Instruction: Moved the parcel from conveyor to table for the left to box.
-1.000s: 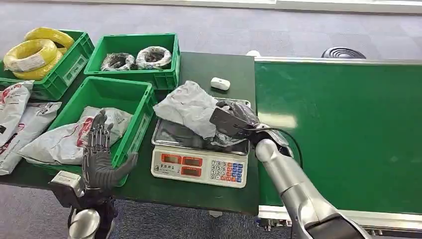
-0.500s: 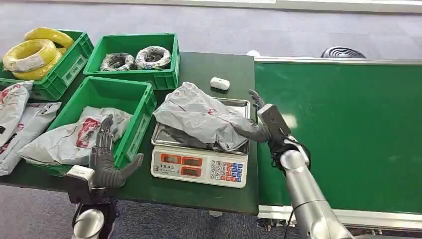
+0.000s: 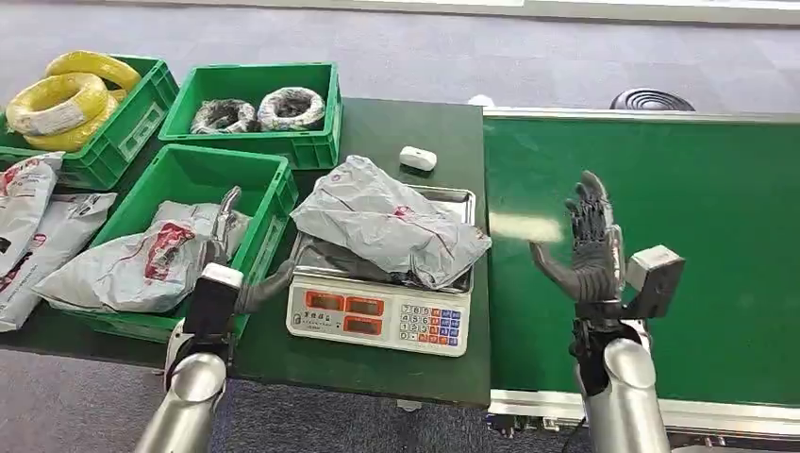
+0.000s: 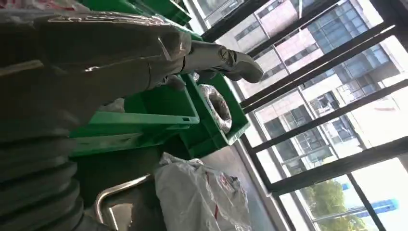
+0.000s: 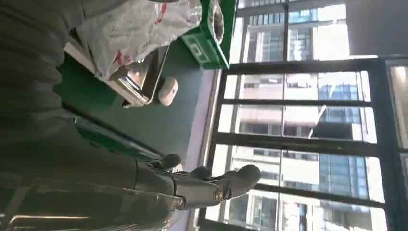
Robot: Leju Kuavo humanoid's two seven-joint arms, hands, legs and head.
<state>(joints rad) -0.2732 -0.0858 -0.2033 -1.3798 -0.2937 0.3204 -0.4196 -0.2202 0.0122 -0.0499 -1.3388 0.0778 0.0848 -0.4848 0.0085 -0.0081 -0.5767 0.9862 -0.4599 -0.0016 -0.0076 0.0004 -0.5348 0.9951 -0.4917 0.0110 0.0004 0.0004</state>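
Parcel (image 3: 389, 220): a grey poly mailer, now lying free on the steel pan of the weighing scale (image 3: 377, 319), which stands at the desk (image 3: 377, 127) edge nearest the conveyor (image 3: 679, 226). One second ago the right hand (image 3: 590, 247) was clamped on the parcel's conveyor-side end. It has since let go and withdrawn over the green belt, where it stands upright with fingers (image 3: 592, 203) apart and nothing held.

The left hand (image 3: 229, 269) has risen and advanced toward the scale. It now sits between the near green bin (image 3: 274, 203) and the scale's front left corner. Its fingers appear spread and empty, though the head view partly hides them behind the wrist housing.

Assessment: the transfer from conveyor to desk looks complete. The handover stage is beginning, with the left hand positioned to take the parcel and place it in the near green bin, which already contains a similar bagged parcel (image 3: 141, 260).
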